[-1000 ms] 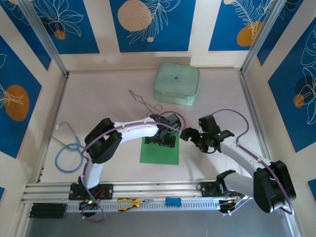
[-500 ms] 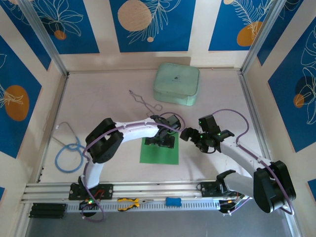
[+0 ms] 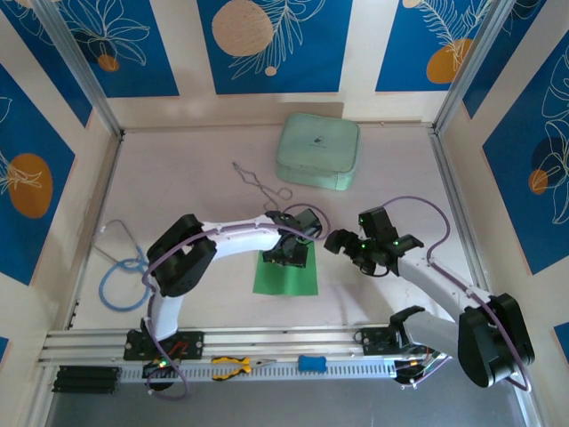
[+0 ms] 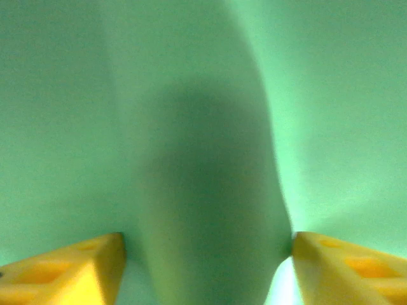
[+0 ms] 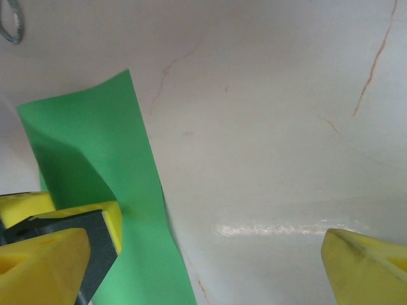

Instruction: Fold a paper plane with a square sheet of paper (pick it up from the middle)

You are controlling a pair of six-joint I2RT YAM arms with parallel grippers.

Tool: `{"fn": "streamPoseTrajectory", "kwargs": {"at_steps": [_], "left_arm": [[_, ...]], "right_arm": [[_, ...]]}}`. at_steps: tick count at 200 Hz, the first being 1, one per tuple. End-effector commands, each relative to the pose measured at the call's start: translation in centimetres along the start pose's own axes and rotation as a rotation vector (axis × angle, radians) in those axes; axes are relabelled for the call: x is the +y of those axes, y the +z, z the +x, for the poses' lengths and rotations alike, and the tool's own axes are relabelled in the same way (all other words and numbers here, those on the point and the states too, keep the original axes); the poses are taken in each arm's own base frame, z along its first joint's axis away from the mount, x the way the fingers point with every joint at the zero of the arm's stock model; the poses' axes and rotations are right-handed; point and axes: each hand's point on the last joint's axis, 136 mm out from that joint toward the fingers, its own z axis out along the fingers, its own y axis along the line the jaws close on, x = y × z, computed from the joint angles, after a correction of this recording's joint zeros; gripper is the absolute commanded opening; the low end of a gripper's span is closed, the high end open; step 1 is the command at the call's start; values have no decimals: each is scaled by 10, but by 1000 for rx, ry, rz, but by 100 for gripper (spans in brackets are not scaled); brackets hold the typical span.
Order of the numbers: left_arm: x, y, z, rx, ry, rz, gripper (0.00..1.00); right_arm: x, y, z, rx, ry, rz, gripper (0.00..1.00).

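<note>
Green square paper sheet (image 3: 286, 269) bulging between left jaws (image 4: 206, 254), mid-pinch at middle; right jaws (image 3: 336, 242) spread, beside right edge.

My table (image 3: 178, 191) is a pale, faintly veined surface, and near its middle in front of me lies the square sheet of paper (image 3: 286, 276), bright green, puckered up where I press on it rather than flat. At the far side sits a mint-green rounded case (image 3: 318, 151), with a thin wire tool (image 3: 260, 182) lying just left of it. A loop of blue cable (image 3: 120, 280) rests by the left edge, well apart from the sheet.
</note>
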Motion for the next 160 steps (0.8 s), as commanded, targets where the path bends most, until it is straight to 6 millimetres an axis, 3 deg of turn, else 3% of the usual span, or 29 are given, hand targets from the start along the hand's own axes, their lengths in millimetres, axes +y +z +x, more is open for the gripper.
{"fn": "streamPoseTrajectory", "kwargs": {"at_steps": [1,37,86,129,160], "left_arm": [[-11,-6,-2,-36,24,72,65],[-16,-15,-6,-70,39,120,58],[-34,-36,-13,-106,-20,380,52],[-32,-38,-14,-71,-89,503,43],[-47,-58,-24,-88,-116,681,40]], "right_arm": [[11,-8,-6,-47,2,-53,94],[8,-12,-11,-89,42,-49,94],[5,-11,-12,-97,87,-42,94],[0,-11,-11,-95,109,-25,94],[5,-11,-11,-81,87,-56,94]]}}
